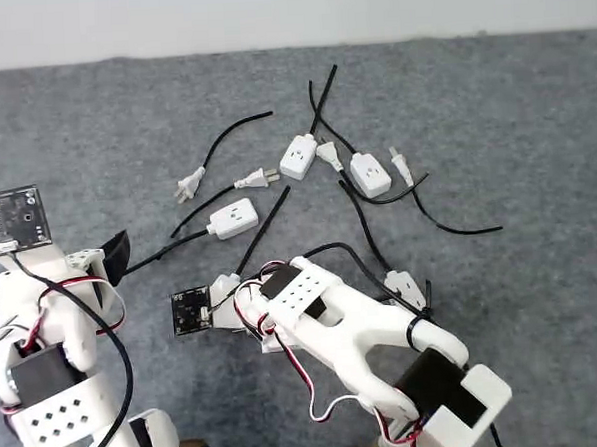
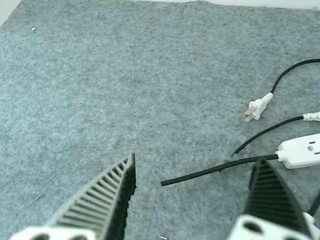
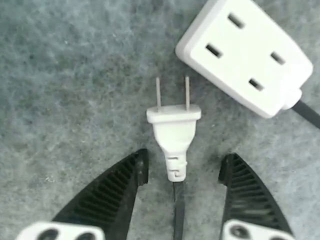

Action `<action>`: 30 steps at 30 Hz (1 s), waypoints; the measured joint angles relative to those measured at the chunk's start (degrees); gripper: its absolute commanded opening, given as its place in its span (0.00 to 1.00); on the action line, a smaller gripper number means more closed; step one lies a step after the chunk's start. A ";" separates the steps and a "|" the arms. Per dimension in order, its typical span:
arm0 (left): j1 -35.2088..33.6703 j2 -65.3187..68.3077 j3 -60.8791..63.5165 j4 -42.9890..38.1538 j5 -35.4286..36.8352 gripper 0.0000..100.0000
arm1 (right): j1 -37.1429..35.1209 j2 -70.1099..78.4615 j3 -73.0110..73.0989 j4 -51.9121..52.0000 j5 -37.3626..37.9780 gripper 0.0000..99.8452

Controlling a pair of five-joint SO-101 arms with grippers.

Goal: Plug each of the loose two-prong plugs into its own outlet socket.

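In the right wrist view a white two-prong plug point(image 3: 173, 127) lies flat on the grey felt. Its prongs point toward a white outlet socket point(image 3: 245, 55) just beyond it and a little to one side. My right gripper point(image 3: 182, 167) is open, its black fingers on either side of the plug's cord end without touching it. My left gripper point(image 2: 195, 165) is open over bare felt, above a black cord point(image 2: 210, 172) that runs to a socket point(image 2: 300, 150). Another loose plug point(image 2: 257, 106) lies farther off. From above, that socket point(image 1: 233, 219) sits ahead of the right arm point(image 1: 313, 303).
Farther back lie two loose plugs point(image 1: 189, 182) point(image 1: 258, 178), two sockets point(image 1: 299, 155) point(image 1: 370, 174) and two more plugs point(image 1: 329, 157) point(image 1: 400, 163), with black cords crossing between them. One more white piece point(image 1: 403, 286) lies beside the right arm. The left arm's finger point(image 1: 115, 255) sits at the left.
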 measured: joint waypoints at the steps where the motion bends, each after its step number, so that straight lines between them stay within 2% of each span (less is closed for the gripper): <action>1: 0.00 0.00 0.00 0.00 0.00 0.35 | 0.00 0.00 0.00 0.00 0.00 0.24; 23: 0.00 0.00 0.00 0.00 0.00 0.35 | 0.00 0.00 -0.09 0.00 0.00 0.24; 25: 0.00 0.00 0.00 0.00 0.00 0.35 | 0.00 0.00 -0.09 0.00 0.00 0.20; 30: 0.00 0.00 0.00 0.00 0.00 0.35 | 0.00 0.00 -0.09 0.00 0.00 0.01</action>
